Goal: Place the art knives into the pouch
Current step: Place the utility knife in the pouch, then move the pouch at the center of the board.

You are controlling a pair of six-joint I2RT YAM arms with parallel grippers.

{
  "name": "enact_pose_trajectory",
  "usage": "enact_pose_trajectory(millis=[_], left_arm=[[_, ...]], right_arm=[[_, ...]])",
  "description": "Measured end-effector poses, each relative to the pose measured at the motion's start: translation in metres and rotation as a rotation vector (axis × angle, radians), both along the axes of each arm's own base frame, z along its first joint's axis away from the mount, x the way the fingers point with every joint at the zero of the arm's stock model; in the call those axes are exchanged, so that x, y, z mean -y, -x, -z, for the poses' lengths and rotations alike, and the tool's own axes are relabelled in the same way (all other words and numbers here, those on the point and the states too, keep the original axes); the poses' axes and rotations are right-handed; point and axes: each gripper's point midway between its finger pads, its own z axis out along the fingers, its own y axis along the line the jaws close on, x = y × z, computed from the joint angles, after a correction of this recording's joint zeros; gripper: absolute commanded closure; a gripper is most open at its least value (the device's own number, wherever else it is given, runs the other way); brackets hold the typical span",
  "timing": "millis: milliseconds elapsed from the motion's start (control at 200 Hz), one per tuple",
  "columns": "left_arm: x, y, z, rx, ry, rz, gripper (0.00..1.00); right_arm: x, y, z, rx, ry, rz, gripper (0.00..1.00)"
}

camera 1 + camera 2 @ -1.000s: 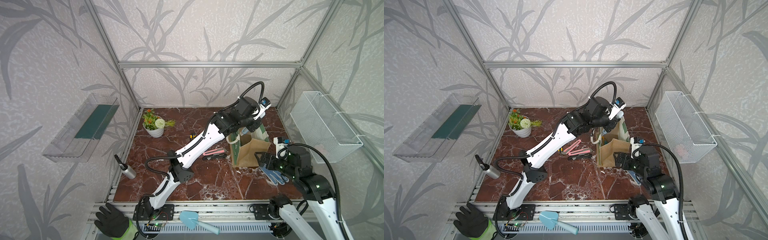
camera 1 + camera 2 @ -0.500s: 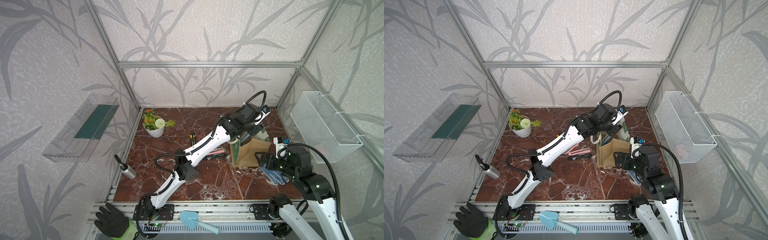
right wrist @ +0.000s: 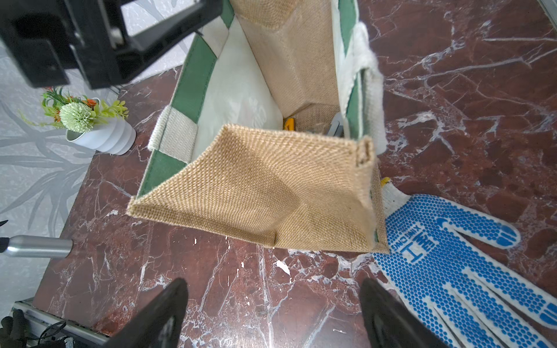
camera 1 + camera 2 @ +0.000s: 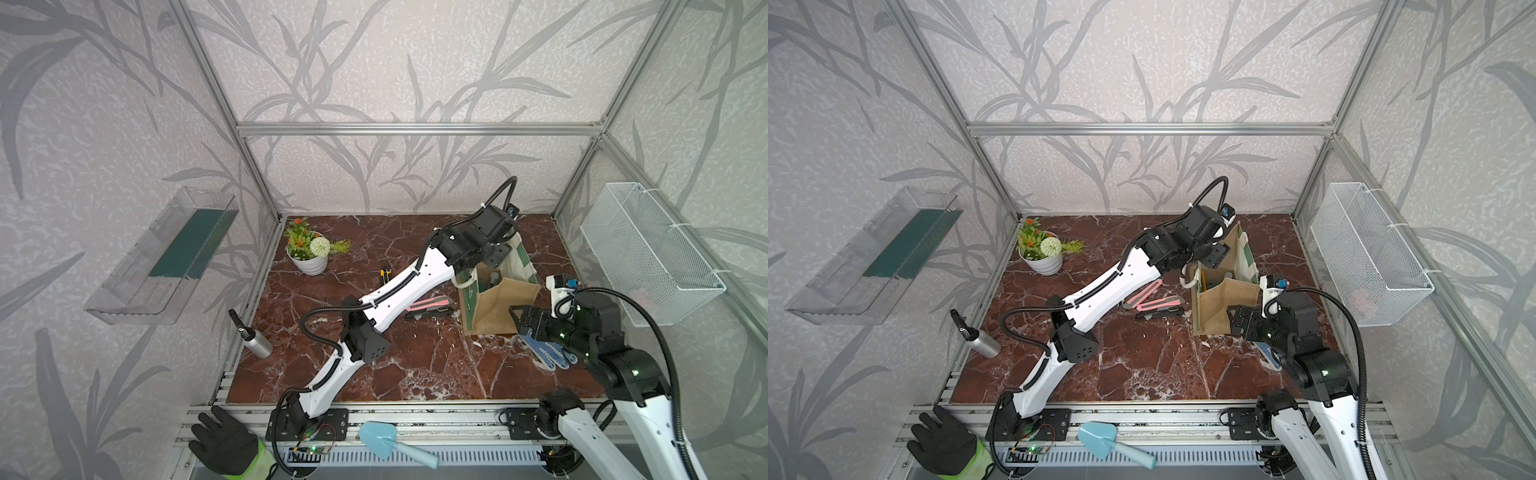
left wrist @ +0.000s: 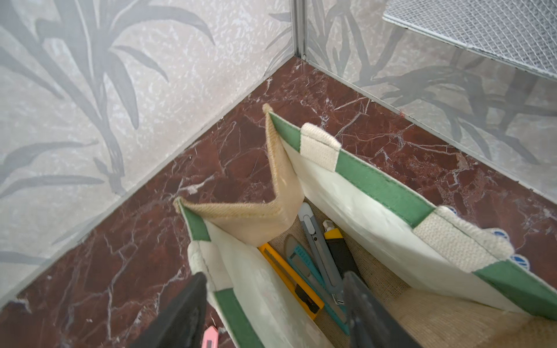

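Grey art knife [image 5: 319, 250] lies lengthwise along the pouch [image 5: 385, 190] floor.

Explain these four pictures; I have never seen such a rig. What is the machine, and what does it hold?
Two robot arms are bolted at the table's front: the left arm and the right arm. The two wide pictures come from one overhead camera pair; the two close ones from cameras on the arms' wrists. On the marble table are a jute pouch, a flower pot and a silver bottle; pink knives and a dotted glove lie beside the pouch. Several knives lie inside it. Both arms' jaws are open and hold nothing; the left ones hover over the pouch.
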Motion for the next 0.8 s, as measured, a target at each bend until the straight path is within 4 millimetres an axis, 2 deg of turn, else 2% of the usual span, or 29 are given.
enact_pose_trajectory(millis=[195, 335, 425, 525, 700, 800], left_arm=[[-0.022, -0.017, 0.014, -0.076, 0.006, -0.079, 0.40], [-0.032, -0.030, 0.039, -0.140, -0.008, -0.119, 0.42], [-0.034, -0.035, 0.059, -0.185, -0.020, -0.130, 0.52], [-0.034, -0.037, 0.072, -0.217, -0.024, -0.131, 0.64], [-0.036, -0.041, 0.078, -0.238, -0.019, -0.135, 0.83], [-0.041, -0.045, 0.078, -0.247, -0.011, -0.152, 0.85]], right_arm=[[0.000, 0.001, -0.001, 0.006, -0.001, 0.000, 0.10], [0.000, 0.001, -0.002, 0.009, -0.002, 0.000, 0.10], [0.000, 0.001, -0.002, 0.009, -0.003, 0.001, 0.10], [0.000, 0.001, -0.002, 0.008, -0.005, 0.002, 0.10], [0.000, 0.001, -0.002, 0.006, -0.011, 0.007, 0.10], [0.000, 0.001, -0.002, 0.004, -0.013, 0.009, 0.10]])
